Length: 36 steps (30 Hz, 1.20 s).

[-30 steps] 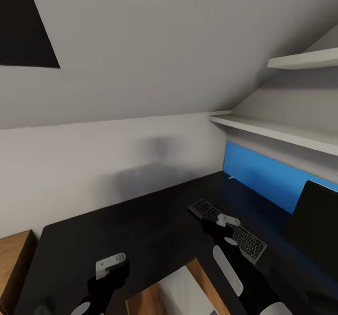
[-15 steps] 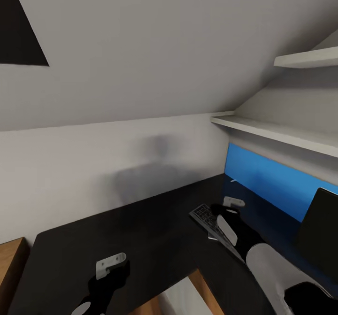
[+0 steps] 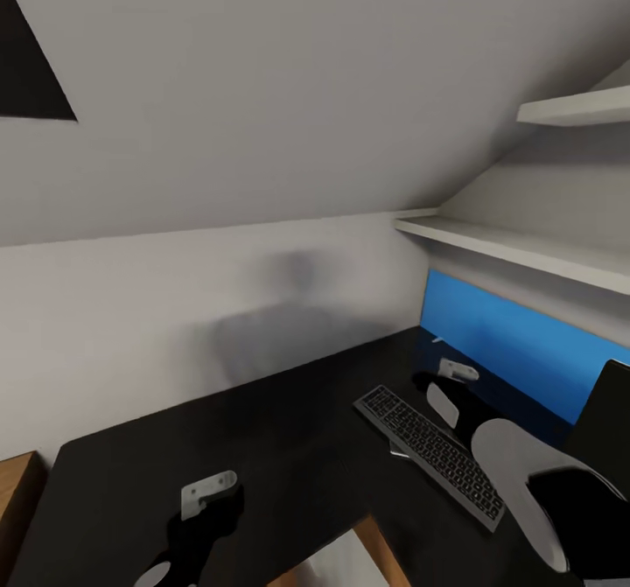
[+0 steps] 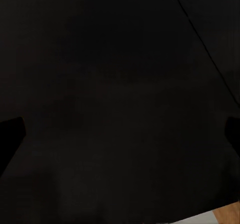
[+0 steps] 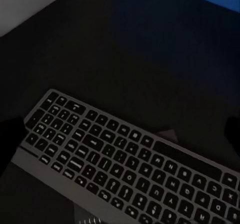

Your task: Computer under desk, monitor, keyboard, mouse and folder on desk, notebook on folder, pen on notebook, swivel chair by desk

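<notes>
The glossy black desk (image 3: pixel 262 429) has a blue back panel (image 3: pixel 499 333) on the right. The black keyboard (image 3: pixel 429 451) lies flat on it. The monitor (image 3: pixel 610 412) shows as a black edge at the far right. My right gripper (image 3: pixel 440 383) hovers open just beyond the keyboard, toward the blue panel. In the right wrist view the keyboard (image 5: pixel 130 166) lies below its spread fingers (image 5: pixel 232 134). My left gripper (image 3: pixel 206 506) hangs open over bare desk top (image 4: pixel 120 83). A thin white sliver, possibly the pen (image 3: pixel 437 339), lies at the panel's foot. A pale grey box, seemingly the computer (image 3: pixel 337 565), shows below the desk's inner corner.
White wall shelves (image 3: pixel 516 246) run above the blue panel, under the sloped white ceiling. A dark skylight (image 3: pixel 26 71) sits at the upper left. A wood surface (image 3: pixel 13 491) borders the desk at the left. Wood floor (image 4: pixel 227 215) shows past the desk's edge.
My right arm has swung from over the keyboard toward the blue panel, uncovering the keyboard. The view has moved slightly forward. The left arm has not moved.
</notes>
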Motion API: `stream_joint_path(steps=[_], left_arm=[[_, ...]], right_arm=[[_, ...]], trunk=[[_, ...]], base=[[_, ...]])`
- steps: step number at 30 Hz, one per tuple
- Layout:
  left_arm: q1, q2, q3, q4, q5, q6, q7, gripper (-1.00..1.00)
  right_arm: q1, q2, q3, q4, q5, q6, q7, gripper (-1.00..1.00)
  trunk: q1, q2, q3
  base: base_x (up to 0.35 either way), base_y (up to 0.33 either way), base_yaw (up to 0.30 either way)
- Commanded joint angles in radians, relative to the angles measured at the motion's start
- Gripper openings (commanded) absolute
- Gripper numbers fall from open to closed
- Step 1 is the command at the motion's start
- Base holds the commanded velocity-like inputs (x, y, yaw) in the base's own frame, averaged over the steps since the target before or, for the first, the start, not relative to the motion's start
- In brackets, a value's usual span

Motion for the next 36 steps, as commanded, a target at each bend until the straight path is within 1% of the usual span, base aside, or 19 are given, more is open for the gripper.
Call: stream_joint_path(steps=[1,3,5,6,7,14,17,19,22,25,31,36], left_arm=[[0.000,0.000,-0.004,-0.001,0.010,0.003,0.009,1.00],[0.000,0.000,-0.010,-0.002,0.010,0.003,0.009,1.00],[0.000,0.000,-0.024,-0.013,0.009,0.002,0.011,1.00],[0.000,0.000,-0.034,-0.017,0.009,0.002,0.011,1.00],[0.000,0.000,-0.060,-0.022,0.009,0.001,0.013,1.00],[0.000,0.000,-0.066,-0.023,0.009,0.006,0.013,1.00],[0.000,0.000,-0.067,-0.023,0.009,0.008,0.016,1.00],[0.000,0.000,-0.067,-0.023,0.009,0.008,0.036,1.00],[0.000,0.000,-0.071,-0.023,0.009,0.009,0.088,1.00],[0.000,0.000,-0.086,-0.023,0.009,0.009,0.112,1.00],[0.000,0.000,-0.089,-0.023,0.010,0.010,0.115,1.00],[0.000,0.000,-0.083,-0.023,0.011,0.013,0.116,1.00]], right_arm=[[0.000,0.000,0.006,0.002,-0.006,0.001,-0.005,1.00],[0.000,0.000,0.003,0.006,-0.006,-0.007,-0.005,1.00],[0.002,0.000,0.002,0.007,-0.005,-0.015,-0.005,1.00],[0.003,-0.001,0.001,0.007,-0.005,-0.017,-0.005,1.00],[0.004,-0.004,-0.001,0.007,-0.004,-0.020,-0.005,1.00],[0.005,-0.012,0.000,0.007,-0.006,-0.019,-0.006,1.00],[0.006,-0.013,-0.002,0.006,-0.015,-0.027,-0.008,1.00],[0.005,-0.013,-0.002,0.005,-0.024,-0.039,-0.009,1.00],[0.005,-0.013,-0.002,0.005,-0.036,-0.050,-0.011,1.00],[0.006,-0.016,-0.004,0.005,-0.041,-0.054,-0.011,1.00],[0.005,-0.017,-0.003,0.006,-0.041,-0.054,-0.011,1.00],[0.005,-0.016,-0.002,0.008,-0.041,-0.054,-0.011,1.00]], trunk=[[0.001,-0.001,0.000],[0.001,-0.001,0.000],[0.001,-0.001,0.000],[0.001,-0.001,0.000],[0.004,-0.008,-0.003],[0.031,-0.057,-0.025],[0.043,-0.078,-0.035],[0.050,-0.092,-0.041],[0.062,-0.113,-0.050],[0.073,-0.134,-0.060],[0.096,-0.176,-0.078],[0.116,-0.211,-0.094]], base=[[0.075,0.000,0.000],[0.043,0.000,0.000],[0.020,0.000,0.000],[0.010,0.000,0.000],[0.002,0.000,0.000],[0.000,0.000,0.000],[0.000,0.000,0.000],[0.000,0.000,0.000],[0.000,0.000,0.000],[0.000,0.000,0.000],[0.000,0.000,0.000],[0.000,0.000,0.000]])
